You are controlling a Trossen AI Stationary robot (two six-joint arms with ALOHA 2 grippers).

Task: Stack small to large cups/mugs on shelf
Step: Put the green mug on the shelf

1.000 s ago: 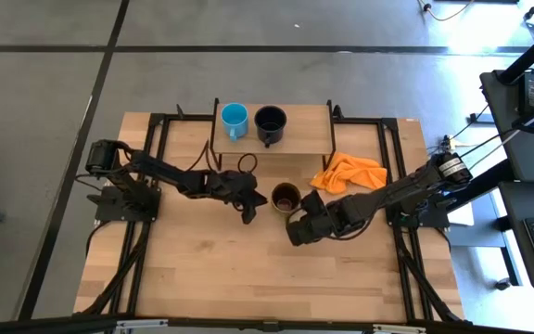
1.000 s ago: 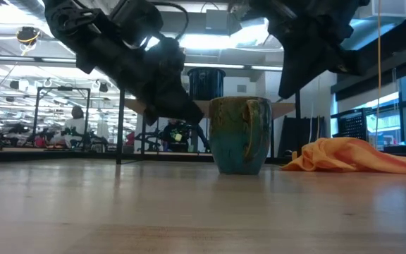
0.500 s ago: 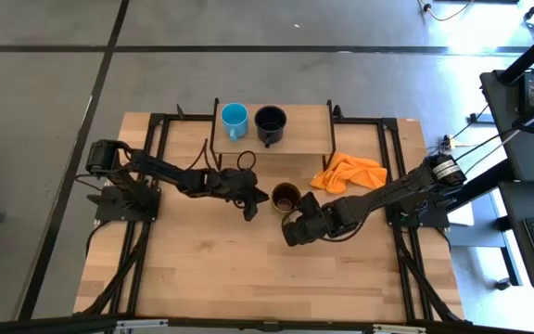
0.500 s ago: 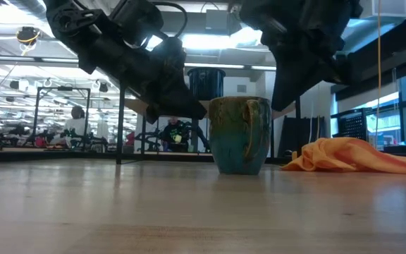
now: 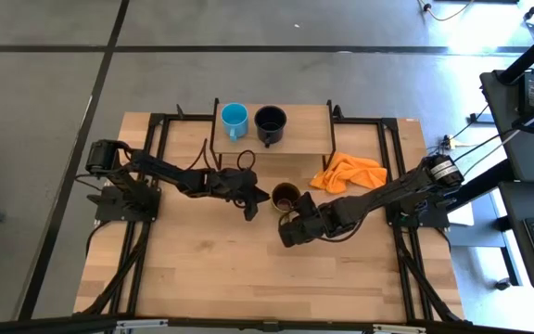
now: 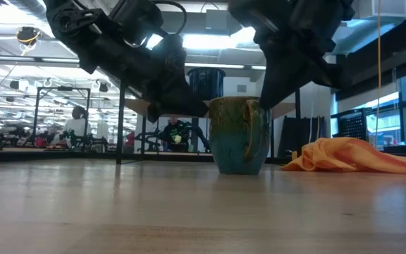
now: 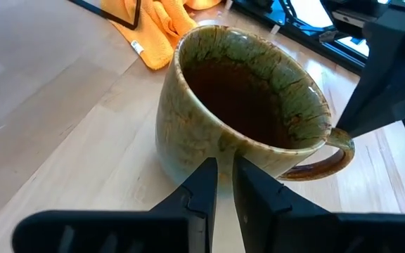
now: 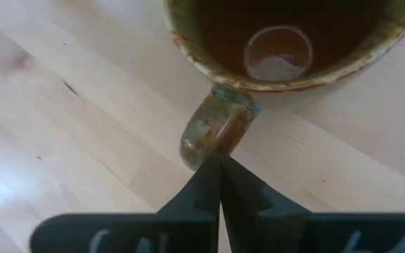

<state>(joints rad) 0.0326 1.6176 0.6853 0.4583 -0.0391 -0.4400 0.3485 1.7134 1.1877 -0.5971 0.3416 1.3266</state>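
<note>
A brown-olive mug (image 5: 286,197) with a dark inside stands upright on the table, its handle (image 8: 215,133) toward the near edge. A light-blue mug (image 5: 235,119) and a black mug (image 5: 270,122) stand on the low wooden shelf (image 5: 309,119) at the far side. My left gripper (image 7: 223,176), slightly open, is at the mug's left wall; in the high view it (image 5: 261,198) is just left of the mug. My right gripper (image 8: 220,165), shut, points at the handle from the near right side, and it (image 5: 288,219) also shows in the high view. My left gripper has its slightly open fingertips (image 7: 208,172) against or just short of the mug's outer wall (image 7: 188,151), high on its left side, coming slanted from above; I cannot tell whether they touch. My right gripper has its shut tip at the handle's outer curve (image 8: 213,149); I cannot tell whether it touches.
An orange cloth (image 5: 349,173) lies crumpled on the table to the right of the mug, below the shelf's right end. The shelf's right third is bare board. Black frame rails (image 5: 387,158) run along both sides of the table.
My right gripper has gone toward the table's left edge and closer to the brown mug's handle. My left gripper has barely moved. The mug has stayed where it was.
</note>
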